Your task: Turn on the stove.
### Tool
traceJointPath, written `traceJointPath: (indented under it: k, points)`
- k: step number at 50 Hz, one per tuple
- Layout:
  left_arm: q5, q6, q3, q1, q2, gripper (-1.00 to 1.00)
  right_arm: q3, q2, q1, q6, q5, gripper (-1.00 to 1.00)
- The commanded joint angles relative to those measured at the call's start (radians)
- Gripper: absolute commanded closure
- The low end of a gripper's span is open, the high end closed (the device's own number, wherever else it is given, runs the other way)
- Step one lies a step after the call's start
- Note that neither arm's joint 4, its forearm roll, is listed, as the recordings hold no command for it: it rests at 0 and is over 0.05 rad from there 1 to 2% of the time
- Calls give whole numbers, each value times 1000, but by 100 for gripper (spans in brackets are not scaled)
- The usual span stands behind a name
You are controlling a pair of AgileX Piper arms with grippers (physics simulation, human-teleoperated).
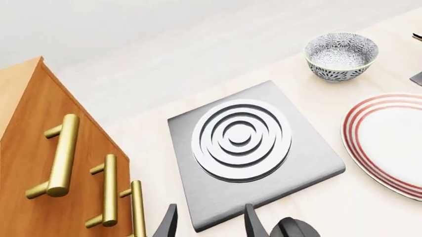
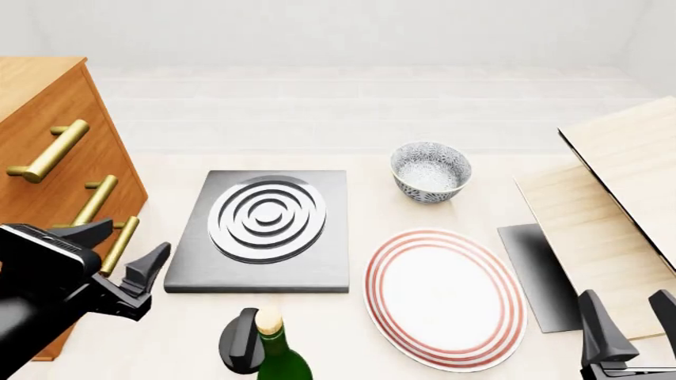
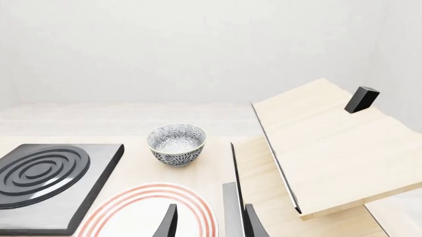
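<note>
The stove (image 2: 317, 261) is a dark grey square slab with a ringed white burner (image 2: 266, 218), lying left of centre on the table. Its black round knob (image 2: 236, 346) sits in front of the slab, partly hidden by a green bottle (image 2: 280, 360). My left gripper (image 2: 116, 253) hovers open just left of the slab's near-left corner, beside the cabinet. In the left wrist view the stove (image 1: 310, 163) lies ahead of the open left gripper (image 1: 209, 224), with the knob (image 1: 293, 229) at the picture's edge. My right gripper (image 2: 632, 321) stands open at the near right, holding nothing.
A wooden cabinet (image 2: 43, 142) with brass handles stands at the left. Right of the stove are a red-rimmed white plate (image 2: 444, 297) and a patterned bowl (image 2: 430, 170). A thin dark mat (image 2: 539, 277) and pale wooden boards (image 2: 623, 182) fill the right side.
</note>
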Motion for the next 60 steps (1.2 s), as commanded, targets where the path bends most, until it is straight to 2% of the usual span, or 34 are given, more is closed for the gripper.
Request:
traceJointPath:
  k: [1, 5, 6, 7, 10, 17, 22, 24, 26, 32, 36, 38, 44, 54, 60]
  points:
    - [17, 16, -44, -54, 91, -100, 0, -1, 0, 1, 1, -100]
    - [24, 7, -66, -52, 118, -100, 1, 0, 0, 0, 0, -100]
    - [36, -38, -85, -57, 152, -100, 1, 1, 0, 1, -2, -100]
    - [34, -11, -95, -40, 154, -100, 0, -1, 0, 0, 1, -100]
    - [60, -7, -129, -43, 174, -100, 0, 0, 0, 1, 0, -100]
    - [74, -10, -157, -59, 215, -100, 0, 2, 0, 0, -2, -100]
    - [78, -37, -169, -92, 242, -100, 0, 4, 0, 1, -4, -100]
    - [76, -39, -166, -103, 242, -100, 0, 5, 0, 0, -5, -100]
    - [82, -77, -171, -127, 262, -100, 0, 6, 0, 1, -5, -100]
    - [87, -121, -166, -162, 290, -100, 1, 10, 0, 1, -11, -100]
    - [63, -89, -141, -168, 295, -100, 0, 8, 0, 0, -8, -100]
    - [49, -105, -131, -176, 318, -100, 0, 7, 0, 0, -7, -100]
    - [38, -93, -120, -192, 329, -100, 1, 11, 0, 0, -12, -100]
    - [29, -104, -111, -192, 339, -100, 1, 10, 0, 0, -11, -100]
    - [7, -138, -94, -217, 374, -100, 0, 6, 0, 0, -6, -100]
